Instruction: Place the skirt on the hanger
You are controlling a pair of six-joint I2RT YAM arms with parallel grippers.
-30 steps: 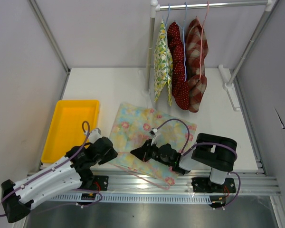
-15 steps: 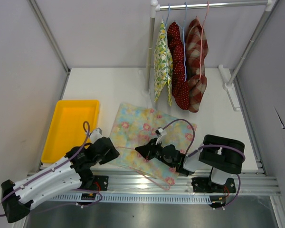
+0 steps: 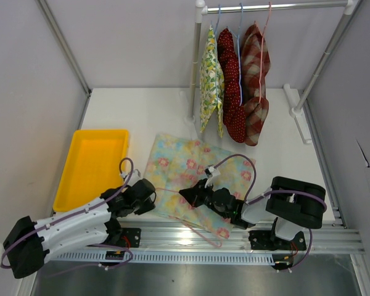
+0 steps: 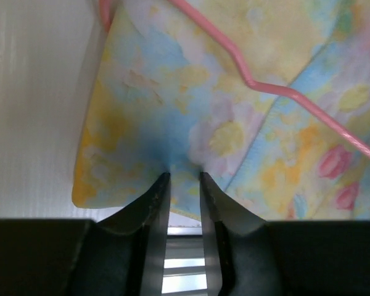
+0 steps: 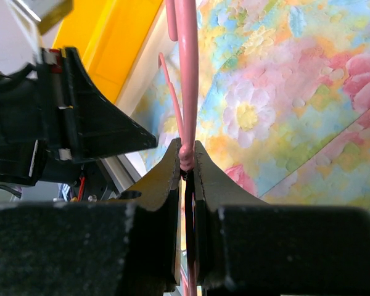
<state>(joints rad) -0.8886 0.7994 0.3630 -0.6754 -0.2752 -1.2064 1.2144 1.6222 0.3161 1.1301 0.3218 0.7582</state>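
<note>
Top view: a white worktop (image 3: 148, 111) inside pale walls, with a floral skirt (image 3: 179, 166) lying flat near its front edge.

Left wrist: the left end effector (image 4: 184, 179) is closing on the hem. The cloth looks soft, light and floppy, so the edge suits gripping.

Right wrist: the right end effector (image 5: 186, 161) clamps the thin pink hanger (image 5: 186, 74).

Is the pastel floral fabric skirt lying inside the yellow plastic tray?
No, the pastel floral fabric skirt lies on the white table, beside the yellow plastic tray.
</note>
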